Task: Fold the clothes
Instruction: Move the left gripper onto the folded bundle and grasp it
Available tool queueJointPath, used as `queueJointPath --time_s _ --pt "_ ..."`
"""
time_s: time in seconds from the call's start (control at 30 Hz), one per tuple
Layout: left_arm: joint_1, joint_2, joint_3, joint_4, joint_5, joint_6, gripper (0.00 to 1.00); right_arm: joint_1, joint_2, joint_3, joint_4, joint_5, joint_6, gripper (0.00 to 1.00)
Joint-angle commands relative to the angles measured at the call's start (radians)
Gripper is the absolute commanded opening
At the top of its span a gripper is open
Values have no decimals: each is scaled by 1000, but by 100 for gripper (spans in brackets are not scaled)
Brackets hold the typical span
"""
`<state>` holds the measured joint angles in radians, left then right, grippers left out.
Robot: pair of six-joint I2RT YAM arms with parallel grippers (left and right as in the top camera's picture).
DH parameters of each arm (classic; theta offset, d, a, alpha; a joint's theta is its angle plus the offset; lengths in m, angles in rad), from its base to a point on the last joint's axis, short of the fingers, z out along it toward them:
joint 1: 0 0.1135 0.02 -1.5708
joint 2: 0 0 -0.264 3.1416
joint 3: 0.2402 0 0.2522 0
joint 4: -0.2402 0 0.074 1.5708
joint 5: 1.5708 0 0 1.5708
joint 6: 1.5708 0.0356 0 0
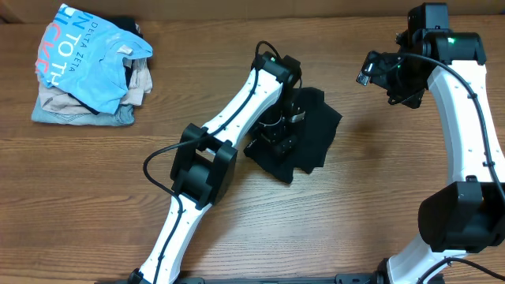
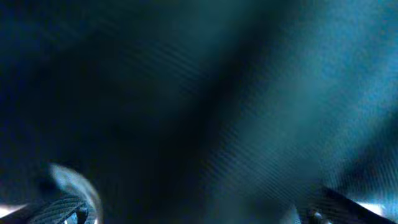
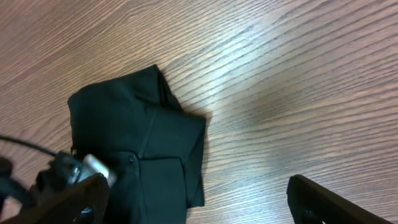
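The black garment lies folded into a small bundle at the middle of the wooden table. It also shows in the right wrist view, with its folded edges stacked. My left gripper is down on the garment's left part. In the left wrist view its fingers sit wide apart at the bottom corners, and dark blurred fabric fills the frame. My right gripper is raised at the upper right, away from the garment. It is open and empty over bare wood.
A pile of other clothes lies at the far left corner: a light blue lettered T-shirt on top of beige folded garments. The left arm's links stretch diagonally across the table's middle.
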<state>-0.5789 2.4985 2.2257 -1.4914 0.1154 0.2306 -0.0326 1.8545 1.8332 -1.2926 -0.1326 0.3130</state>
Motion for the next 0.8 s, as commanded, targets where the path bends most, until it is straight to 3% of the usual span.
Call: queueJointPath --time_s 0.0,0.03,0.17,0.47,0.57,0.77 --pt "22 -24 -77 79 -208 -129 100 -2 -13 18 6 -2 -7 97" --pt "37 -24 -115 137 -299 -197 100 -2 -13 18 6 -2 -7 98" --pt "84 -24 -137 202 -435 -288 100 -2 -13 18 10 -2 -8 98" --pt "211 -25 -97 329 -539 -250 100 -2 -13 18 18 -2 -8 98" --pt "211 -26 -2 272 -482 -184 100 -2 -13 18 23 -2 -8 98" --pt "142 -29 288 75 -116 63 100 -2 -13 18 30 -2 -7 98"
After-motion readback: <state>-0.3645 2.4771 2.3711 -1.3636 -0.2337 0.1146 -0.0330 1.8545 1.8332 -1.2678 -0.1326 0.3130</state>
